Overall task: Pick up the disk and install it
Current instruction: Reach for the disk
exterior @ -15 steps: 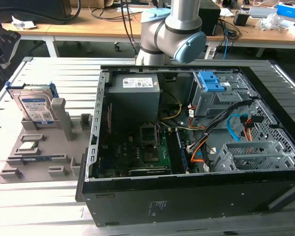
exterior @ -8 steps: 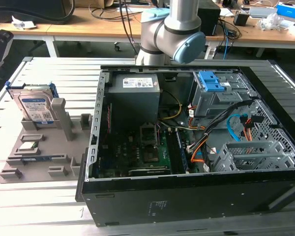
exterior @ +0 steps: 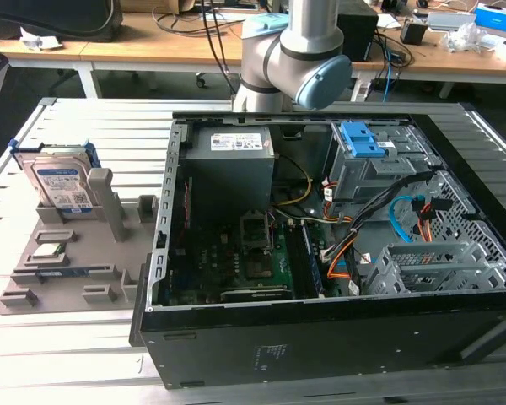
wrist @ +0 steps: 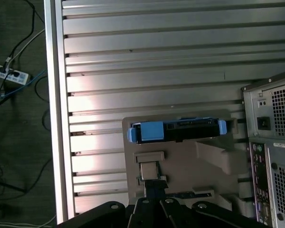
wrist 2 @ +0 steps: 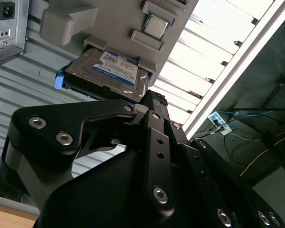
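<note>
My gripper [wrist: 152, 186] hangs over the slatted table [wrist: 147, 61]. Its fingers are drawn together with nothing between them; in both wrist views the tips meet in one dark column. Nearest past them is the grey holder [wrist: 180, 156], with a small square chip [wrist: 149, 169] lying in one of its pockets. Just beyond the chip the disk [wrist: 175, 131] stands on edge in a slot of the holder, its blue frame showing at both ends. I am clear of it, not touching.

In the exterior view the holder lies just beside the open case [exterior: 320, 346], on the exterior view's left. Inside the case are a grey power supply [exterior: 232, 156] and a blue latch [exterior: 363, 139] over the drive bay. My arm [exterior: 295, 51] rises behind the case, with cluttered benches [exterior: 152, 46] farther back.
</note>
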Available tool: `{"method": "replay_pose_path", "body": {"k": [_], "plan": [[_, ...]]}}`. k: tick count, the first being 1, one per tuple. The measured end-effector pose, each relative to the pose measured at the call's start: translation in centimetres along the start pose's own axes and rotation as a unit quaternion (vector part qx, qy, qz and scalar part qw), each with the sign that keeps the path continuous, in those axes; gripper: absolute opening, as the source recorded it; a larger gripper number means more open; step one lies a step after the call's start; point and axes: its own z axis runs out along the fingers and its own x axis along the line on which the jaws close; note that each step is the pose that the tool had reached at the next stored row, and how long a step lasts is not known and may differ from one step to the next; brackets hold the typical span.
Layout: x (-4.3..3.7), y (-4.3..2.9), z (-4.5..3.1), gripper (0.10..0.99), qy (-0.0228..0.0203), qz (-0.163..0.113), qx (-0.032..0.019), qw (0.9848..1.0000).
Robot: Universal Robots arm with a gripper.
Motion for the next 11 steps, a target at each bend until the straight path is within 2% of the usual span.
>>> {"method": "replay_pose_path", "body": {"k": [11], "plan": [[0.27,-0.02,-0.01,0.106,0.0000,0.000,0.0000,1.0000]]}}
